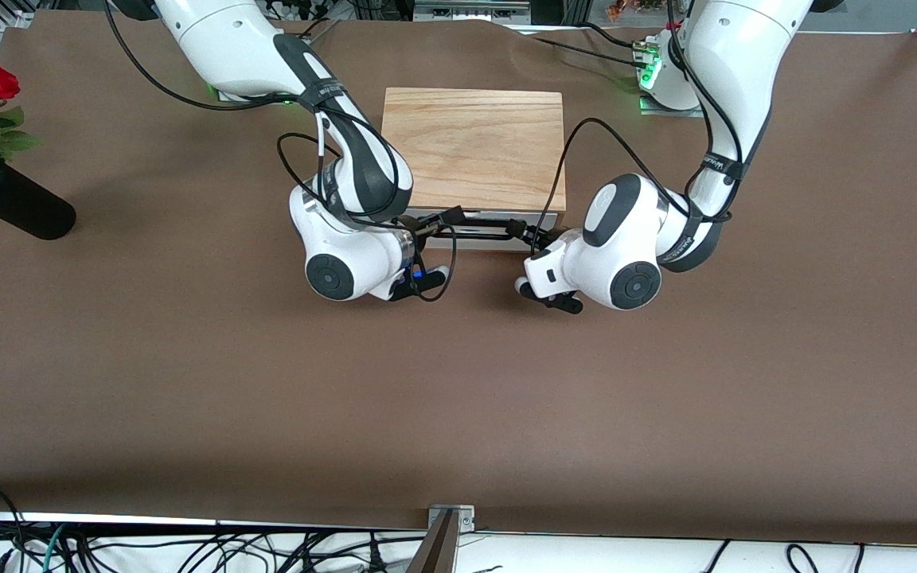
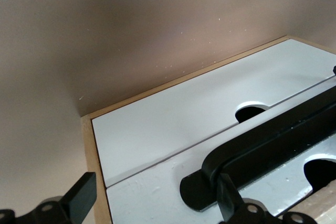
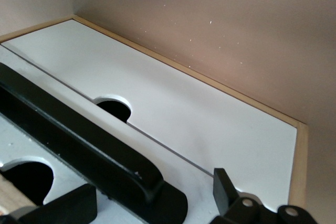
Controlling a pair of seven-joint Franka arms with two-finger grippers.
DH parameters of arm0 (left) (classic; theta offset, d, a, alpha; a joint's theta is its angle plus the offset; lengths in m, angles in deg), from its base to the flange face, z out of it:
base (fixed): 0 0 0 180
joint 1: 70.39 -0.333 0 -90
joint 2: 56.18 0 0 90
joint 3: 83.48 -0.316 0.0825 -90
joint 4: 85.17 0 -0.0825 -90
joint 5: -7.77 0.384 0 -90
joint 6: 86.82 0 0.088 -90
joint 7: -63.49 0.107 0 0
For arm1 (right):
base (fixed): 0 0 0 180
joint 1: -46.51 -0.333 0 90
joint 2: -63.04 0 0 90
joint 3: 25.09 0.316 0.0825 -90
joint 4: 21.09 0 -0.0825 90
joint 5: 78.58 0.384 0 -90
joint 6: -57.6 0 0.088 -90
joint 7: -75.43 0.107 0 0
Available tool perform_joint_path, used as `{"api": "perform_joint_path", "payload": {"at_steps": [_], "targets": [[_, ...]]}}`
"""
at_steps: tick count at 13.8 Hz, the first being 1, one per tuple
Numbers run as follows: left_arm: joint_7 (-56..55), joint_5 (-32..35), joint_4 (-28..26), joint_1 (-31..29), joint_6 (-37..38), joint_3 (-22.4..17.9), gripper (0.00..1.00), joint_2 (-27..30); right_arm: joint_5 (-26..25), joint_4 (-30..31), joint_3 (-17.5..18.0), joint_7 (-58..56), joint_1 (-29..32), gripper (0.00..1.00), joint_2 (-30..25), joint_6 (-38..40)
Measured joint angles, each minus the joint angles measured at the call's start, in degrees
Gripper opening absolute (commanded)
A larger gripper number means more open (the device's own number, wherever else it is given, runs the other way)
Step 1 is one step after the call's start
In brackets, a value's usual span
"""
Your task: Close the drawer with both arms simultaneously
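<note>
The oak-coloured box (image 1: 474,143) stands on the table between both arms. The drawer's white front panel (image 1: 481,243) with its black bar handle (image 1: 478,232) sits in against the box front. In the wrist views it lies about level with the second white panel (image 2: 173,119) beside it. My left gripper (image 1: 534,235) is in front of the drawer at the handle end toward the left arm's side. It is open (image 2: 153,200), its fingers straddling the handle's foot (image 2: 197,190). My right gripper (image 1: 431,228) is open (image 3: 147,203) around the other handle end (image 3: 168,205).
A black vase with red roses (image 1: 13,203) lies tilted toward the right arm's end of the table. Brown table surface (image 1: 458,398) spreads in front of the drawer. Cables run along the table's near edge (image 1: 188,549).
</note>
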Motion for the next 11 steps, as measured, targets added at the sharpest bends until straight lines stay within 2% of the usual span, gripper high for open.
{"api": "perform_joint_path", "payload": {"at_steps": [4,8,11], "targets": [[0.00,0.10,1.23,-0.37,-0.17,-1.00,1.00,0.07,0.03,-0.15,-0.04,-0.26,0.06,1.00,-0.01,0.17],[0.21,0.26,4.85,-4.38,-0.02,-1.90,1.00,1.86,0.04,-1.94,-0.49,-0.35,0.47,1.00,-0.05,-0.02],[0.20,5.25,7.20,-5.17,0.02,-2.37,1.00,4.71,0.03,-3.12,-0.50,-0.35,0.73,1.00,-0.07,-2.27]]}}
